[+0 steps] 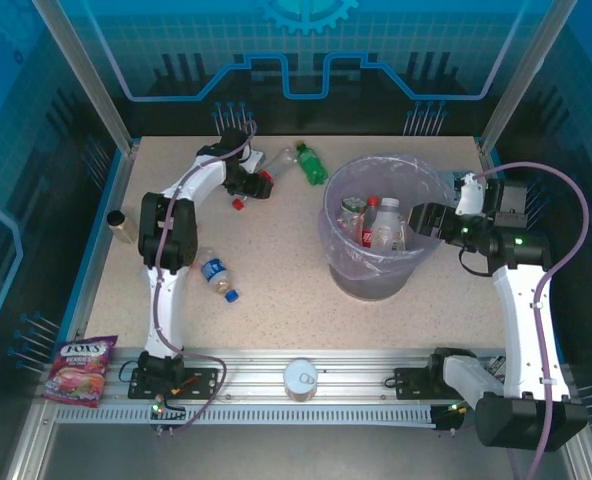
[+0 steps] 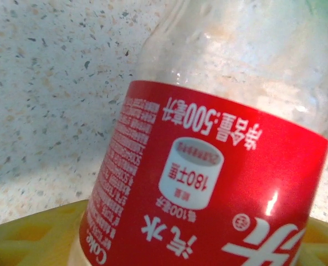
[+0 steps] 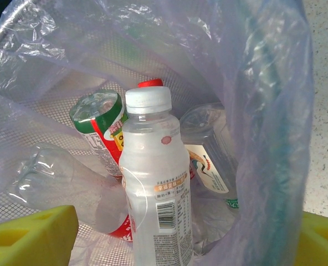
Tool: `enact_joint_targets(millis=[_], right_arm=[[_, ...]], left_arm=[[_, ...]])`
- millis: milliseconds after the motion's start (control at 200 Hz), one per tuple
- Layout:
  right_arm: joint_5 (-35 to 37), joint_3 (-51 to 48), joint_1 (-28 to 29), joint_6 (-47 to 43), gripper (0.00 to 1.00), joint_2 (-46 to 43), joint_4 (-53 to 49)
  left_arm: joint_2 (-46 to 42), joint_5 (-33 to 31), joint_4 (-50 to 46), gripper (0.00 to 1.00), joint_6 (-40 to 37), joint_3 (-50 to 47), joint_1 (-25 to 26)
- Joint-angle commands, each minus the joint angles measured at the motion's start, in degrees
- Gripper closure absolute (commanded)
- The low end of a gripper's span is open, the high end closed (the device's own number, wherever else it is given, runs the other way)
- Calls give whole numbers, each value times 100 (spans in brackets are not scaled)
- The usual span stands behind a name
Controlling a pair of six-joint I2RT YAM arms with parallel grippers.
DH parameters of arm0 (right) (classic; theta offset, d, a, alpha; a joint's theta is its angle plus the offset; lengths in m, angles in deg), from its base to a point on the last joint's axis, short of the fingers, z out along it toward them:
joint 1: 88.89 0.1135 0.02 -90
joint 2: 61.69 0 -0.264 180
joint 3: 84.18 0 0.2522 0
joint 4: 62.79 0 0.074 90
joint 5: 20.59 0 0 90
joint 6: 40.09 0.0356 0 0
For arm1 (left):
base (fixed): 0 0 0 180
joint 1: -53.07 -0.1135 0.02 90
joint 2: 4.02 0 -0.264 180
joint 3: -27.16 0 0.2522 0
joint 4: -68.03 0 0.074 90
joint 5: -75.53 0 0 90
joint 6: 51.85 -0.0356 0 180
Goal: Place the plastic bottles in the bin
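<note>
The bin (image 1: pixel 376 285), a grey bucket lined with a pale-purple bag, is the reference for everything here. The right gripper (image 1: pixel 423 218) hangs over its right rim, pointing inward so that anything let go lands inside the liner. Its yellow fingers (image 3: pixel 31 235) are spread wide on either side of a white-capped bottle (image 3: pixel 153 183) without touching it. That bottle stands upright inside the bin, propped among at least 3 others, 1 of them red-labelled. By my reading this drop is done.

Across the table, to the far left of the bin, the left gripper (image 1: pixel 244 183) sits low on the speckled tabletop at a red-labelled cola bottle (image 2: pixel 208 183). The bottle lies on its side, so the approach is mostly from above. The wrist view shows the label filling the gap between the 2 pads. The jaws look narrower than the right arm's and straddle the body, so I judge the squeeze is not yet made.

Outside the bin there are 3 bottles. These are the cola bottle, a green bottle (image 1: pixel 312 165) just beyond the bin's far-left rim, and a blue-labelled bottle (image 1: pixel 216 272) well to the bin's left. The cola bottle's red cap (image 1: pixel 238 204) lies beside the left gripper.
</note>
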Motion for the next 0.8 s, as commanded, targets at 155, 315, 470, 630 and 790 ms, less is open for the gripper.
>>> enact_joint_targets(millis=[155,315,470,630,790], right_arm=[[-411,-192,-49,217,15,-199,189],[-459,-187,85,280,15,-203,216],[-441,-230,264,393,15,-216,281],[-418,-240,560,587,16,-258,407],[-322,-300,780,695,16,-265,527]], left_arm=[[-1793,129,925,35,836,-1373,39],[-3141,529,1534,36,1460,-2302,95],[-4418,766,2051,42,1725,-2980,405],[-5238,791,1935,43,1720,-2924,1038],[-5757,1062,2503,48,2040,-2918,1723]])
